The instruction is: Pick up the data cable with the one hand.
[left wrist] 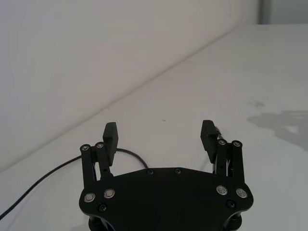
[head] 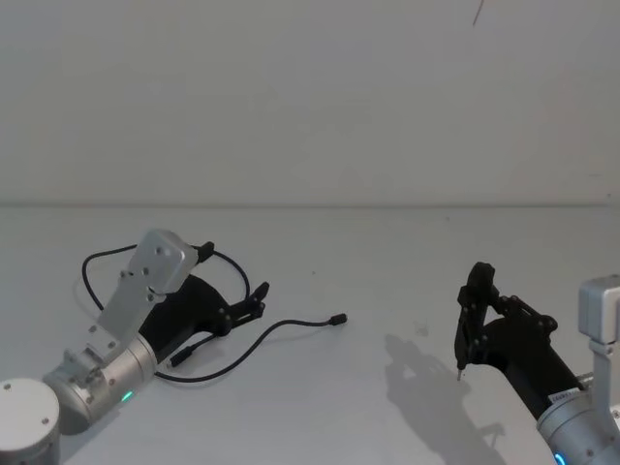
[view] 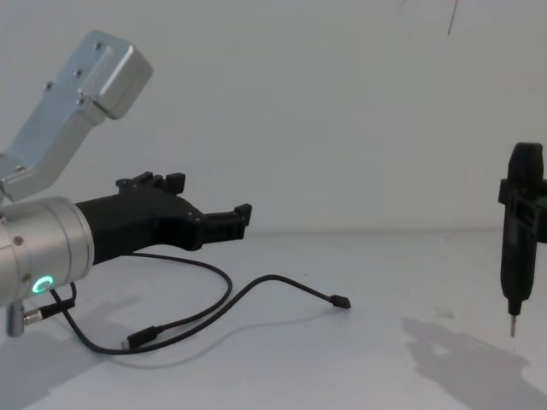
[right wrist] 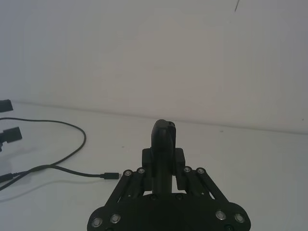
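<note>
On the left side of the surface (head: 387, 242), my left end effector (head: 233, 271) hangs low. Its fingers are spread wide with nothing between them.

Left wrist view: left end effector (left wrist: 159, 127) open, both fingertips (left wrist: 110, 129) bare.

Chest view: left end effector (view: 209, 195) is raised off the surface (view: 385, 367) and reaches forward and inward. The silver cylinder (view: 51, 248) behind it shows a green ring (view: 43, 284).

Data cable (head: 281, 326): lying slack on the surface, under and around my left end effector.
- It loops out to the left of the arm and curves round past the fingers.
- It then runs toward the middle of the surface and ends at the far plug (head: 338, 318).
- The near plug (head: 180, 361) lies close to my left wrist.
- From the chest, the data cable (view: 265, 280) lies flat below the open fingers and apart from them.
- I cannot tell from the left wrist view whether the data cable (left wrist: 48, 175) touches a finger where it passes behind.

Right side, well apart from the cable: my right end effector (head: 472, 310) is closed on a black pen-shaped tool (head: 463, 341).
- Right wrist view: right end effector (right wrist: 163, 161) has its fingers clamped on the pen-shaped tool (right wrist: 163, 134). The data cable (right wrist: 72, 171) is farther off.
- Chest view: right end effector (view: 523, 213) holds the pen-shaped tool (view: 513, 286) upright, metal tip down. Its shadow (view: 461, 354) falls on the surface.
</note>
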